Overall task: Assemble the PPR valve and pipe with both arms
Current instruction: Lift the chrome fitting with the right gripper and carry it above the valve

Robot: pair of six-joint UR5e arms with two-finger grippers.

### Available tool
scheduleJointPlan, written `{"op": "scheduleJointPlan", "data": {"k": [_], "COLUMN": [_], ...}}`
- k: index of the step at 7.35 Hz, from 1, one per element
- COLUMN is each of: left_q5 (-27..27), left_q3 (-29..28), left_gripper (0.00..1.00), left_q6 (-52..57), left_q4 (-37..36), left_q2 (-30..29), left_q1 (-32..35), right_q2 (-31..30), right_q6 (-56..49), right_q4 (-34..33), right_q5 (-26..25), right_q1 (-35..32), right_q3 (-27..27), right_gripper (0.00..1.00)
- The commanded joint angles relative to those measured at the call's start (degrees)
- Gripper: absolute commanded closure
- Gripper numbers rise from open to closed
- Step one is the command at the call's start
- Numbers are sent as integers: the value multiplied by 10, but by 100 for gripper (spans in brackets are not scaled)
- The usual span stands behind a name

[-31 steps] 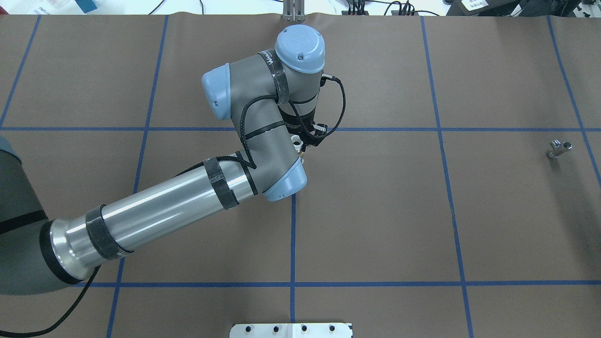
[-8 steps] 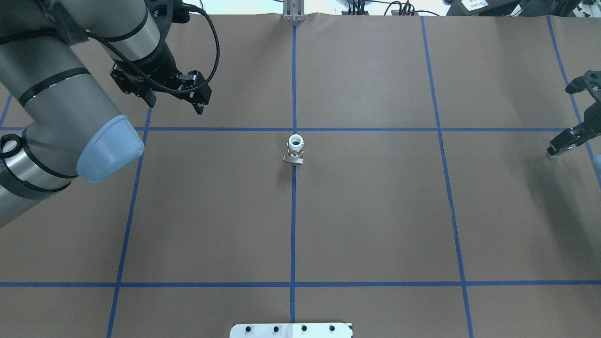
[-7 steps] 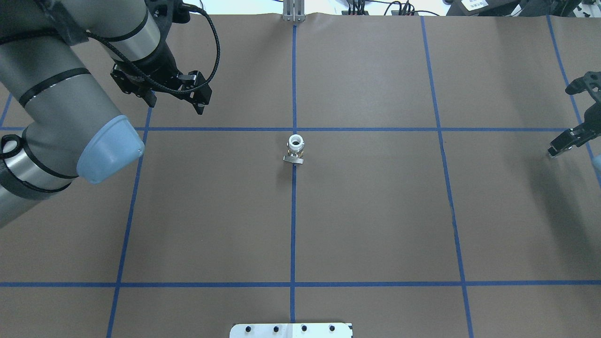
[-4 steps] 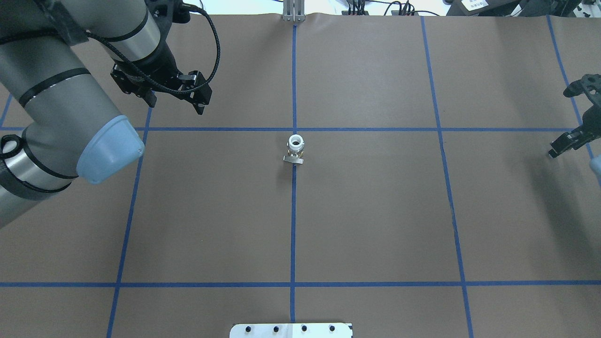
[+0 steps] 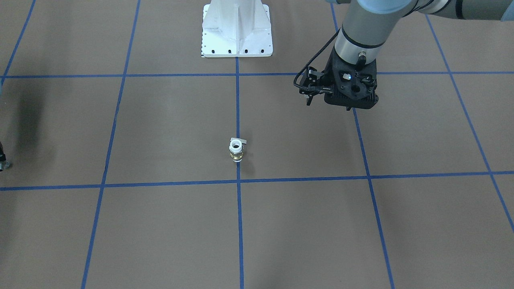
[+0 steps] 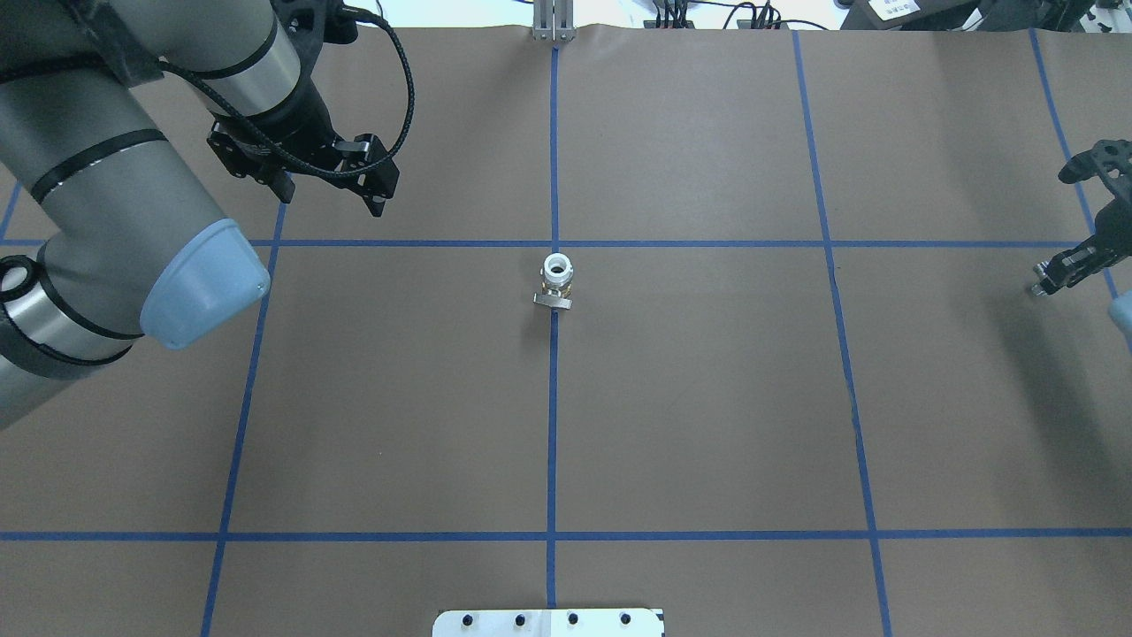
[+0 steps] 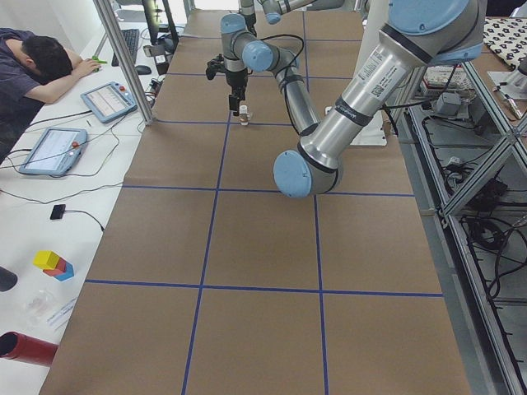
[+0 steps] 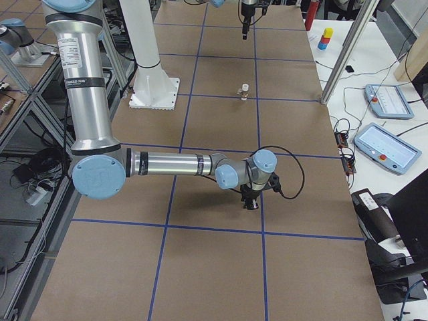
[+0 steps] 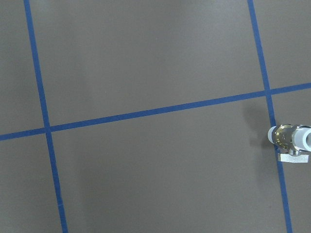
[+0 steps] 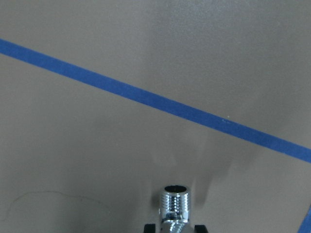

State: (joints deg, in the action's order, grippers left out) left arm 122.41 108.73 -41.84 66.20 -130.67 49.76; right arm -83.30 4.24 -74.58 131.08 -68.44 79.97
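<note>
The PPR valve (image 6: pixel 555 279) stands upright on the centre grid line, white end up and lever toward me, with nothing touching it. It also shows in the front view (image 5: pixel 236 150) and the left wrist view (image 9: pixel 290 141). My left gripper (image 6: pixel 378 196) hangs above the table, far to the back left of the valve, and looks open and empty. My right gripper (image 6: pixel 1048 281) at the table's right edge is shut on the pipe (image 10: pixel 174 204), a shiny threaded silver piece. It holds the pipe just above the paper.
The white bolted pedestal (image 5: pixel 237 28) stands at my base. Blue tape lines grid the brown paper. A person (image 7: pixel 41 62) leans on the side table with tablets (image 7: pixel 53 148), coloured blocks (image 7: pixel 53 263) and frame posts (image 7: pixel 123 58) nearby.
Four seconds ago my left arm stood over the valve; it has since withdrawn to the back left. The right gripper came in over the pipe, went down and closed on it.
</note>
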Motion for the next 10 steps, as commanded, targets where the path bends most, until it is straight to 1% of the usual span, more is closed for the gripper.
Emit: {"op": "scheduleJointPlan", "data": {"k": [1,2,3,4,5,6,7,8,9,10], "left_q5": [-1,-2,-2,-2,-1,2,17,19,20,20], "left_q3": [8,37,53,68,69,68,65,62,61,60], "left_gripper": [0,0,0,0,0,0,0,0,0,0], "left_q6": [1,17,77,135,215,290,354,388,393,393], "left_q4": [1,1,-1,2,1,0,7,9,9,18], "left_q2": [10,42,70,119,154,191,232,253,266,280], "left_q1": [2,3,25,56,100,143,172,190,192,192], "right_q2": [33,71,134,213,278,334,383,426,461,496], "right_q6": [2,3,9,26,127,249,341,410,470,520], "right_q4": [-41,-110,-209,-309,-339,-340,-341,-341,-340,-341], "right_q5": [11,14,14,13,15,15,10,-3,-34,-63], "right_q1": [-28,-35,-36,-32,-3,48,99,144,192,237], "right_q3": [19,45,73,90,89,87,84,78,72,49], "right_gripper": [100,100,100,100,100,100,100,100,100,100]}}
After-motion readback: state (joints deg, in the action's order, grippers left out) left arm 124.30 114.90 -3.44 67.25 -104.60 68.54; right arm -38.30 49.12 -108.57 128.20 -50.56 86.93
